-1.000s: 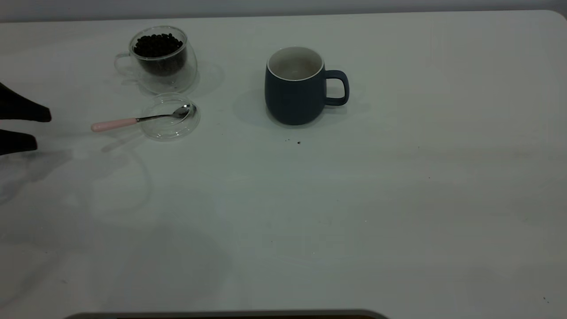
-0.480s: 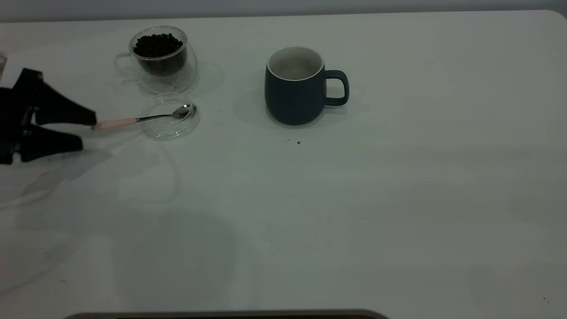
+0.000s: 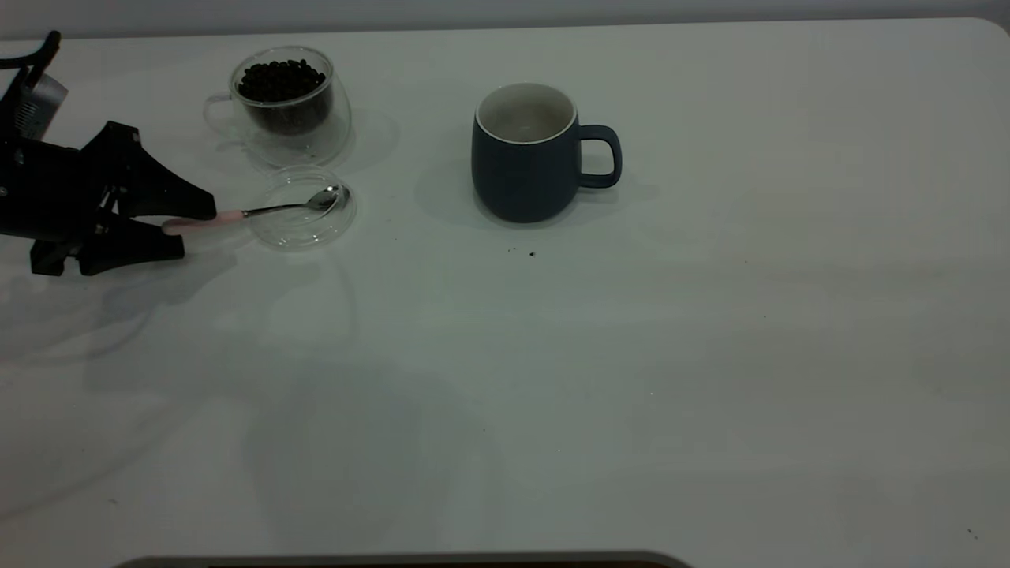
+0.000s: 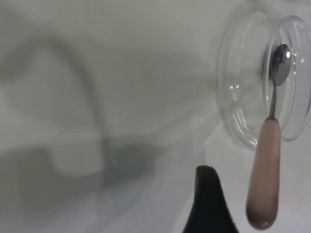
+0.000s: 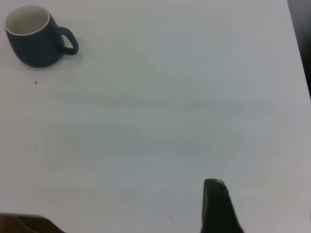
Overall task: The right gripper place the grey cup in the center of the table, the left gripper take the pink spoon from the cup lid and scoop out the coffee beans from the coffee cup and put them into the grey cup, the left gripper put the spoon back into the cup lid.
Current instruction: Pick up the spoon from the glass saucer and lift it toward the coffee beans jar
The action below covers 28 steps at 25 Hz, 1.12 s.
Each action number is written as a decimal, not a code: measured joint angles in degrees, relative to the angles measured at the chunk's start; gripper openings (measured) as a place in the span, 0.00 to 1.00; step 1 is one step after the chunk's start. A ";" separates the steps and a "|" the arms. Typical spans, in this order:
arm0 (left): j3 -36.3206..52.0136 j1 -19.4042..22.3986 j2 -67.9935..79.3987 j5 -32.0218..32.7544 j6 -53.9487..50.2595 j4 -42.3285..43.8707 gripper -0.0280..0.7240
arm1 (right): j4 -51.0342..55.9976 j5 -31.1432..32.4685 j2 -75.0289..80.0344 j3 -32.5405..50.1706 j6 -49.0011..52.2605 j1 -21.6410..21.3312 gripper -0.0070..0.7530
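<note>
The pink spoon (image 3: 237, 214) lies with its metal bowl in the cup lid (image 3: 304, 230) and its handle sticking out to the left. My left gripper (image 3: 199, 229) is open, low at the handle's end, one finger on each side of it. The left wrist view shows the spoon (image 4: 265, 174), the lid (image 4: 233, 126) and one finger (image 4: 210, 204) beside the handle, not touching it. The coffee cup (image 3: 290, 118) holding coffee beans (image 3: 280, 79) stands behind the lid. The grey cup (image 3: 525, 170) stands upright near the table's middle (image 5: 34, 46). One right finger (image 5: 217, 206) shows, far from the cup.
The white table (image 3: 631, 355) stretches wide to the right and front of the cups. A few dark crumbs (image 3: 530, 253) lie just in front of the grey cup. The table's right edge (image 5: 299, 58) shows in the right wrist view.
My left gripper has come in from the left edge and moved right, so its open fingers now flank the end of the spoon's handle. Cups, lid and spoon have not moved.
</note>
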 joint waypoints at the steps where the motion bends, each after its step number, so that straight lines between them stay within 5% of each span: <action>1: 0.00 0.00 0.00 0.00 0.00 -0.11 0.81 | 0.00 0.00 0.00 0.00 0.00 0.00 0.64; 22: -0.08 0.00 3.25 3.70 -0.27 -4.78 0.76 | 0.00 0.00 0.00 0.00 0.00 0.00 0.64; 28: -0.08 0.00 3.25 3.70 1.37 -4.83 0.65 | 0.00 0.00 0.00 0.00 0.00 0.00 0.64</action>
